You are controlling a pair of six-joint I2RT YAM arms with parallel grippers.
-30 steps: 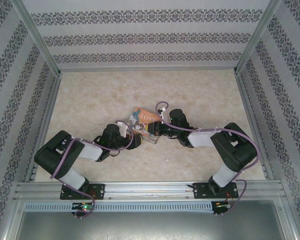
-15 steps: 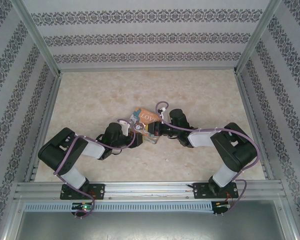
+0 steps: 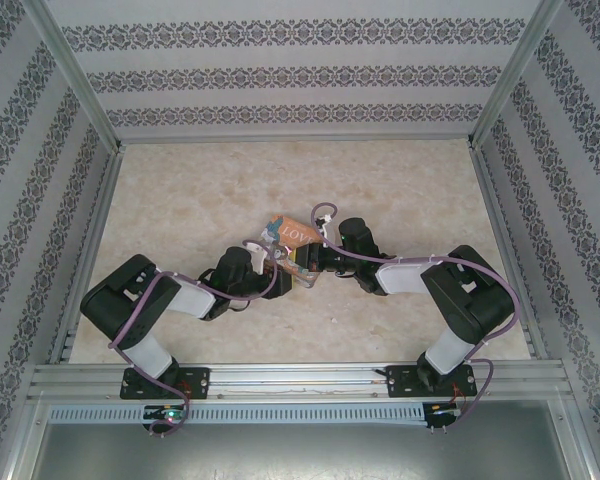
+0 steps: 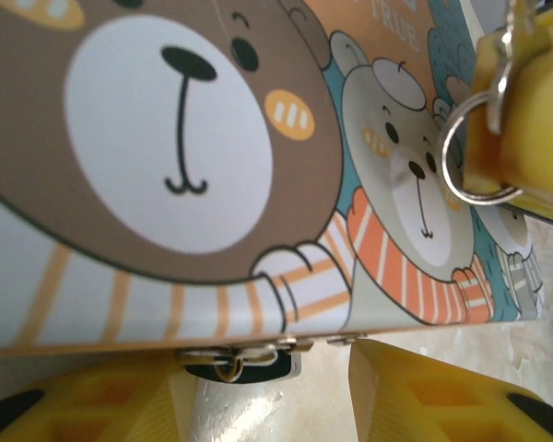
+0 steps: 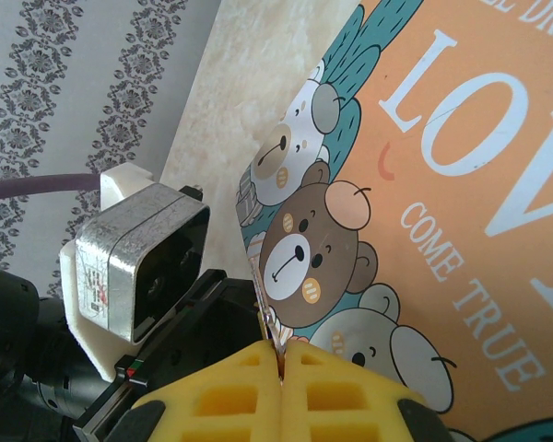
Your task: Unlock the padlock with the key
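- Left claw: about half open and holding nothing. Its yellow fingers stand either side of the small padlock, which hangs at the lower edge of the tin.
- Over the last second this arm has crept forward to the tin and its claw has narrowed. I judge it is closing to steady the lock.
- Right claw: unmoved, pinched shut on the key, with the key ring dangling. The key is not yet at the padlock.
- The tin sits mid-tabletop. Its lid reads "LOV…" and "COME TRUE", beside cartoon bears.
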